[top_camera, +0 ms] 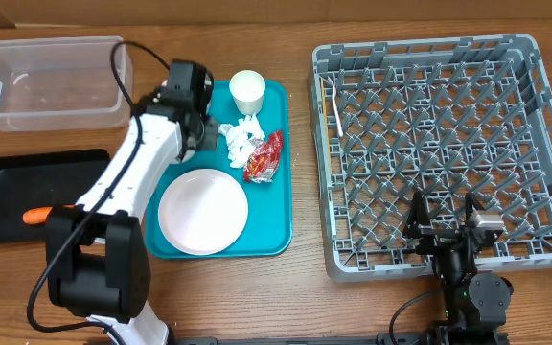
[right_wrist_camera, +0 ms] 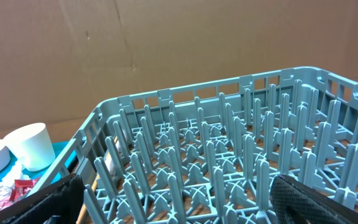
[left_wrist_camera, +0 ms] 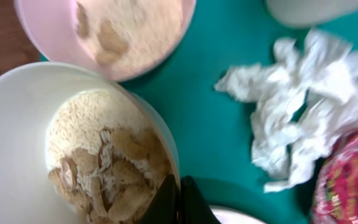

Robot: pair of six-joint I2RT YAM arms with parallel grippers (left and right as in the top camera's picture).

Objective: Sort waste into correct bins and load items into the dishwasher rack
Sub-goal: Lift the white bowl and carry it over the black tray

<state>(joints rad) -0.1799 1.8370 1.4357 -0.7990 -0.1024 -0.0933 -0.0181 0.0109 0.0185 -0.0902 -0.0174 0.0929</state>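
White and smooth, the bowl [left_wrist_camera: 17, 143] is being held upright at the lower left of the left wrist view above the teal tray [left_wrist_camera: 229, 93], mouth facing up; being round, it is showing no long axis. My left gripper [left_wrist_camera: 180, 202] is pinching its thin rim, jaws nearly together. I am judging it stiff, light and slippery, with loose rice and nuts [left_wrist_camera: 110, 162] ready to spill if tipped. My right gripper [top_camera: 444, 213] is hanging wide open and empty over the dishwasher rack [top_camera: 429, 144].

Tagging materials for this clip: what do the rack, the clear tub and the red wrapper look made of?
Dishwasher rack: grey moulded plastic, matte, lattice walls and pegs. Clear tub: see-through plastic, table visible through it. Red wrapper: likely foil or plastic film, glossy, crinkled.
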